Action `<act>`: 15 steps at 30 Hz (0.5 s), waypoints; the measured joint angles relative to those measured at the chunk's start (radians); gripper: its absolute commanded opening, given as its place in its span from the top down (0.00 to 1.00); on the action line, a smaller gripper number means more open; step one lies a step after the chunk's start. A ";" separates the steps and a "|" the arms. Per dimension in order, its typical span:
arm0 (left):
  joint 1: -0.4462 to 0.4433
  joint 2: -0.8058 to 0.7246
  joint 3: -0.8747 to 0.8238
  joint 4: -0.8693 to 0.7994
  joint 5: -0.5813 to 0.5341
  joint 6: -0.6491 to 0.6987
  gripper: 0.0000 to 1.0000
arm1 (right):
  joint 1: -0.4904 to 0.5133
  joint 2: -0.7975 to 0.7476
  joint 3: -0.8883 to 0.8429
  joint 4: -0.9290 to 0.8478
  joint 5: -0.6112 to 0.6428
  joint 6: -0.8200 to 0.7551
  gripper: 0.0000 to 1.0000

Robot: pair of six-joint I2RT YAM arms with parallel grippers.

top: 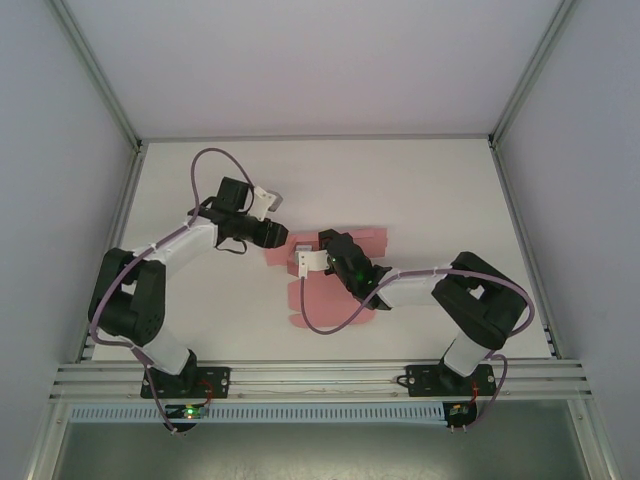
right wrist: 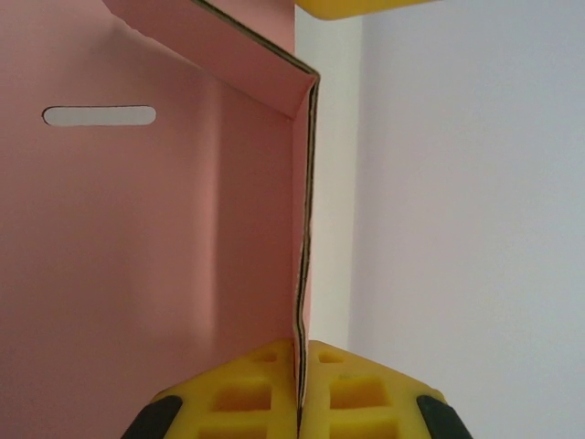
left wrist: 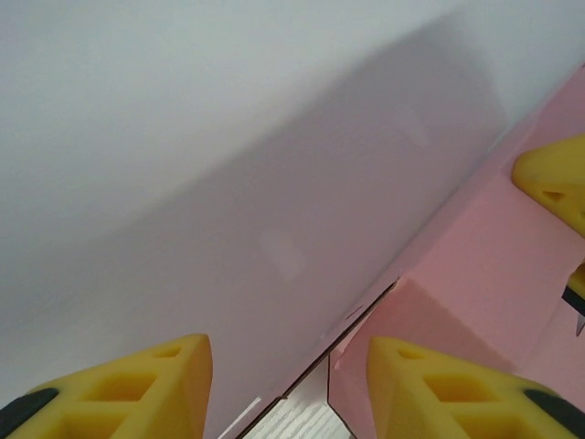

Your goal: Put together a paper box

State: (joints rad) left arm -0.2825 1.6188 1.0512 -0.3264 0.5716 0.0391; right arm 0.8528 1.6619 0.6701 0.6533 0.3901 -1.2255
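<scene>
right wrist view: right hand (right wrist: 300,384) pinches paper box (right wrist: 137,229) edge; slot (right wrist: 99,115) upper-left

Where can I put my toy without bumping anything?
The wide back strip of the table, between the paper box and the far wall, is bare. So is the near strip between the arm bases. Crowded middle: left pincer and right pincer at the box.

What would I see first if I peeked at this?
The pink paper box jumps out first, partly folded in the middle of the white table. The right gripper pinches one upright wall of it, and the left gripper hangs open right beside it.
</scene>
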 measured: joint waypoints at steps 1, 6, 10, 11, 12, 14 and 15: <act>0.000 0.005 0.019 -0.028 0.008 0.027 0.50 | 0.000 -0.005 0.000 -0.008 -0.004 0.003 1.00; 0.000 0.041 0.111 -0.156 0.027 0.146 0.50 | 0.000 -0.024 0.000 -0.036 -0.011 0.016 1.00; 0.000 0.135 0.208 -0.269 0.031 0.229 0.54 | -0.003 -0.031 0.003 -0.054 -0.014 0.022 1.00; 0.000 0.159 0.230 -0.293 0.032 0.245 0.54 | -0.005 -0.031 0.005 -0.058 -0.015 0.023 1.00; 0.000 0.181 0.245 -0.309 0.037 0.258 0.56 | -0.007 -0.031 0.005 -0.063 -0.016 0.023 1.00; 0.000 0.206 0.261 -0.339 0.047 0.283 0.67 | -0.010 -0.031 0.005 -0.075 -0.015 0.023 1.00; 0.000 0.217 0.269 -0.358 0.055 0.295 0.75 | -0.011 -0.031 0.006 -0.081 -0.015 0.023 1.00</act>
State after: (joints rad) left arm -0.2825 1.8359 1.3197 -0.6846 0.6270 0.3344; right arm 0.8413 1.6310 0.6762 0.5724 0.3748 -1.2022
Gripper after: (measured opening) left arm 0.359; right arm 0.049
